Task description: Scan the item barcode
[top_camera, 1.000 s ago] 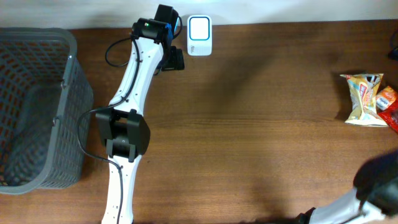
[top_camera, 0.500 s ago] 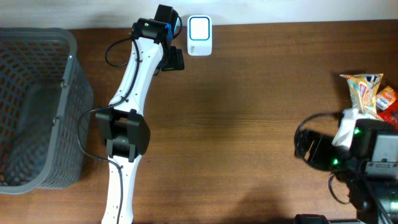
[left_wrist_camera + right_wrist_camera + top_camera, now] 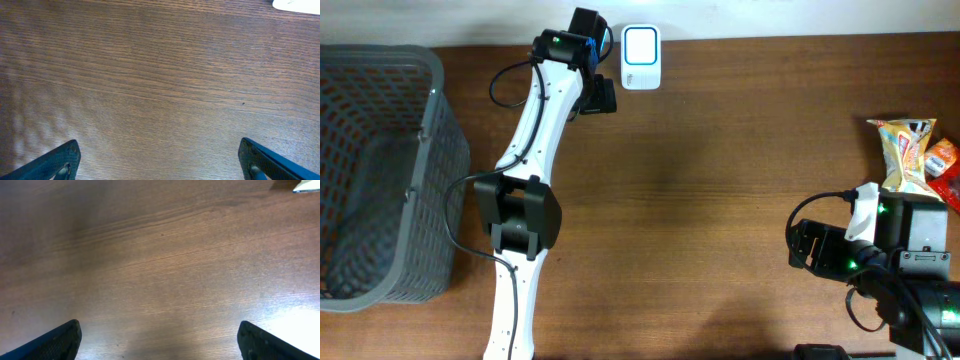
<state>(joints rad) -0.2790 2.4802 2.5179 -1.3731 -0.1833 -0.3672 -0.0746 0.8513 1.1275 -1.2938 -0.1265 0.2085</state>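
**Scanned item lies at right edge.** The snack packet (image 3: 905, 158), taken to be the scanned item, was pictured lying flat at the right edge of the surface (image 3: 720, 200). A red packet (image 3: 945, 165) lay just beside it on the outer side. The snack packet's long axis was seen to run roughly from the far edge toward the near edge, slightly slanted. Which end was the top could not be made out. No barcode was shown on the upturned face.

The right claw (image 3: 160, 335) was held wide and empty above bare wood by the near right corner, close to the packet. The placement was judged to be a withdrawal, with the jaws still spread after letting go of the packet. A pale sliver at the top right of the right wrist view may have been the packet's edge, though that could not be confirmed.

The left claw (image 3: 160, 155) was likewise held wide and empty, at the far edge just beside a white scanner (image 3: 640, 57). The scanner's pale window was turned upward, and its long axis also lay far to near. That arm was judged to be placed away from the middle of the surface so that the item could be carried across to the window. A grey mesh basket (image 3: 375, 170) was set at the left edge, presumably for scanned goods. The scan had already been done.
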